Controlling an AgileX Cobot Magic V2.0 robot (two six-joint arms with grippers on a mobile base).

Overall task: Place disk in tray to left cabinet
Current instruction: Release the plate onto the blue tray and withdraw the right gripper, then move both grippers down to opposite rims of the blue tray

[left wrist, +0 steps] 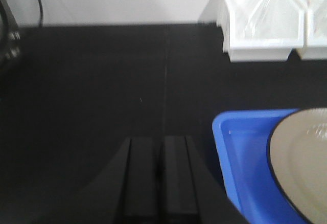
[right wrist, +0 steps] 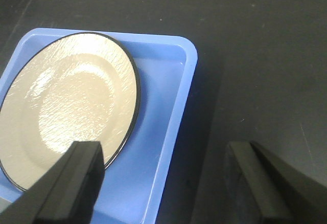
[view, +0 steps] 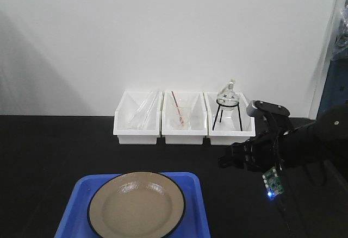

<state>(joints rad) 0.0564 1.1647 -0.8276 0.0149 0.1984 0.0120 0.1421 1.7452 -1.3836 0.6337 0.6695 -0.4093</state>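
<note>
The glossy tan, black-rimmed disk (right wrist: 66, 106) lies flat inside the bright blue tray (right wrist: 163, 96), ahead of the right gripper (right wrist: 163, 183)'s jaws. Its near edge, hidden behind the picture-left jaw, probably stays within the rim.

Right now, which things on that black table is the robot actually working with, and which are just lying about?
In the job: the disk, lying in the blue tray; the right gripper, jaws open near the tray. The cabinet is not in view.

Lying about: three white bins at the wall, holding glass tubes, a beaker and a flask on a stand.
</note>
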